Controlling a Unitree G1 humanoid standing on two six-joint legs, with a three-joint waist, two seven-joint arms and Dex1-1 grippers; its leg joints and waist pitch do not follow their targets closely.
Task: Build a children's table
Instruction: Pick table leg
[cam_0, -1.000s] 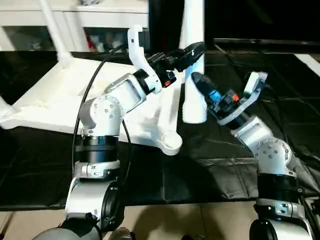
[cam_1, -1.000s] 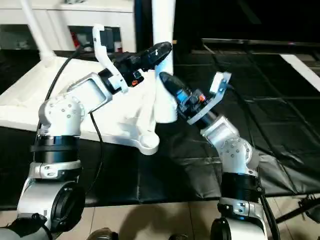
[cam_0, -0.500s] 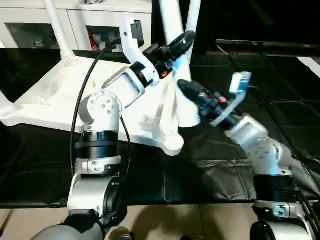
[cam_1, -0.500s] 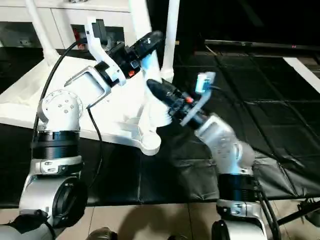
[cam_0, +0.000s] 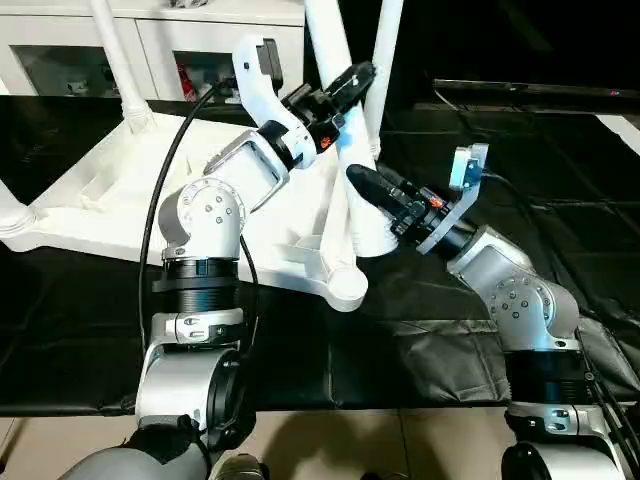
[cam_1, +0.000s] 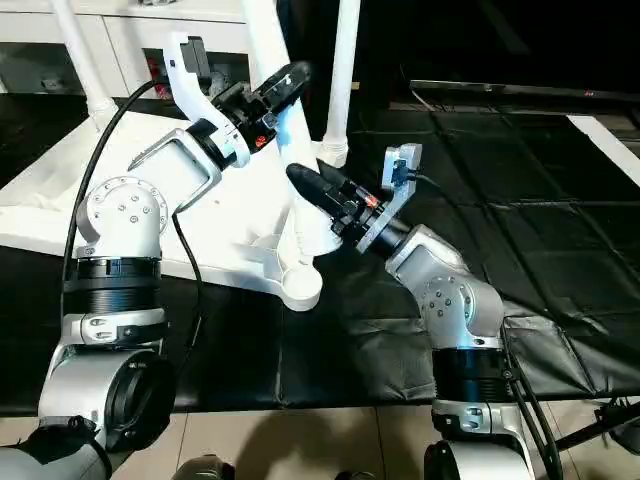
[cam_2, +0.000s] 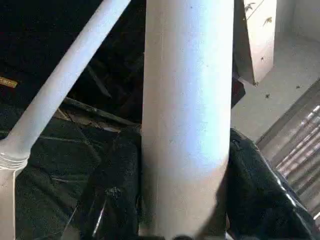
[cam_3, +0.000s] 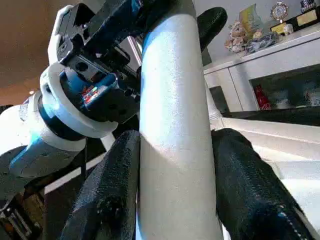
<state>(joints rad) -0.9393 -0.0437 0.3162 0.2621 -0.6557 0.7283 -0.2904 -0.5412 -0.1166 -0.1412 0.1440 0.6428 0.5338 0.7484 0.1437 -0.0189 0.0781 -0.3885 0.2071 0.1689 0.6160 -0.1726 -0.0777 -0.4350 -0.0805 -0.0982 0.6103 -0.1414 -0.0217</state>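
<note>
Both claws clamp the loose leg (cam_0: 352, 190) — left gripper (cam_0: 345, 88) high, right gripper (cam_0: 372, 188) low — so I'd keep it lined up over the near corner socket (cam_0: 343, 288) of the children's table (cam_0: 110, 190) and twist gently.

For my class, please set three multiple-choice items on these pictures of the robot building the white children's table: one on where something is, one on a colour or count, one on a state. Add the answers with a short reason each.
1. Where does the left gripper hold the loose leg compared with the right gripper?
A. Higher up the leg
B. Lower down
C. At the same spot

2. What colour is the mat under the table top?
A. Black
B. Green
C. Wooden brown

3. How does the held leg stand?
A. Lying flat on the mat
B. Tilted, its lower end near the table's corner socket
C. Exactly upright

Answers:
1 A: in the left eye view the left gripper clasps the leg above the right one.
2 A: the mat around the table is black.
3 B: the leg leans, its lower end down by the corner socket.
</note>
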